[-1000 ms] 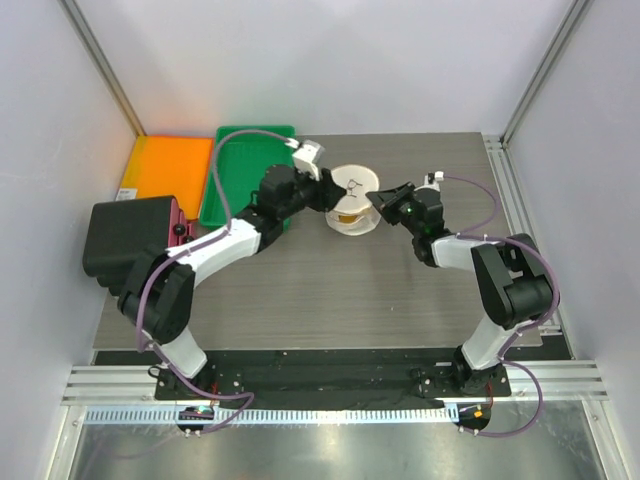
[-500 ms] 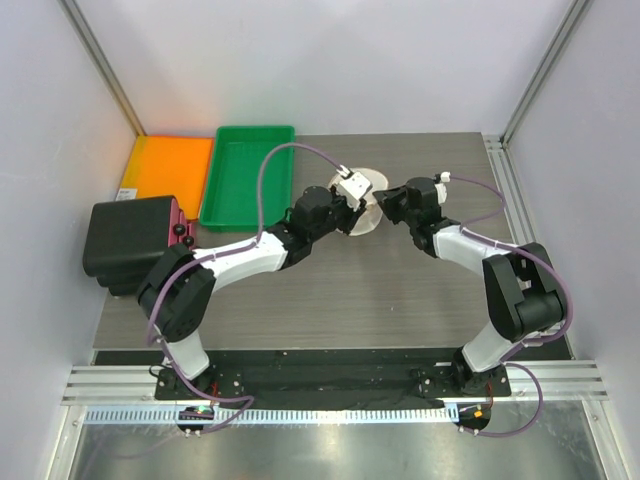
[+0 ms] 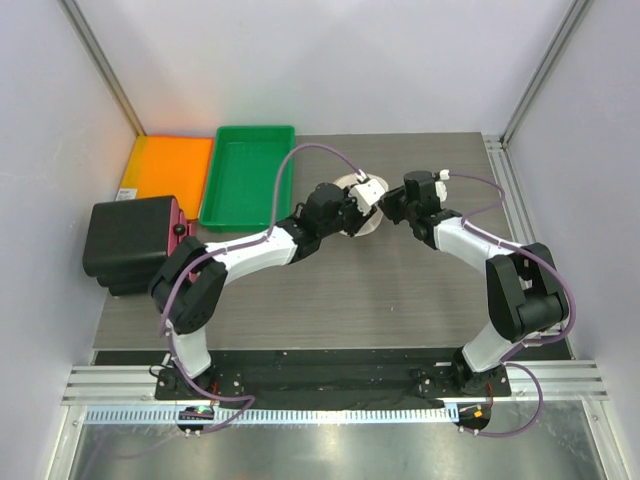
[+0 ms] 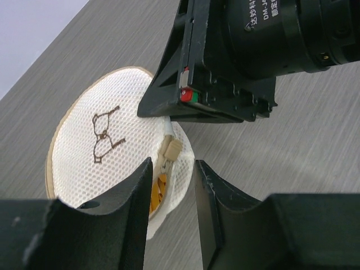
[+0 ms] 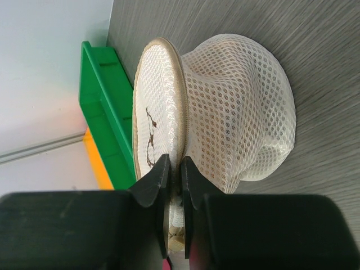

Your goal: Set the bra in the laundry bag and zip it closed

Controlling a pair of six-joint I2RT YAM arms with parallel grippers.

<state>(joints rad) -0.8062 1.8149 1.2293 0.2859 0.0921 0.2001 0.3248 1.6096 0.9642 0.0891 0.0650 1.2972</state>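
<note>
The right gripper (image 5: 175,160) pinches the laundry bag (image 5: 242,112) rim; the left gripper (image 4: 172,163), open, straddles the zipper pull (image 4: 170,149), which could slip aside on closing.

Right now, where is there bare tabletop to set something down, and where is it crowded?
Bare: the table between the laundry bag and the near edge, and its far right corner. Crowded: mid-rear, where left gripper and right gripper meet at that bag; green tray, orange tray and black case fill the left.
</note>
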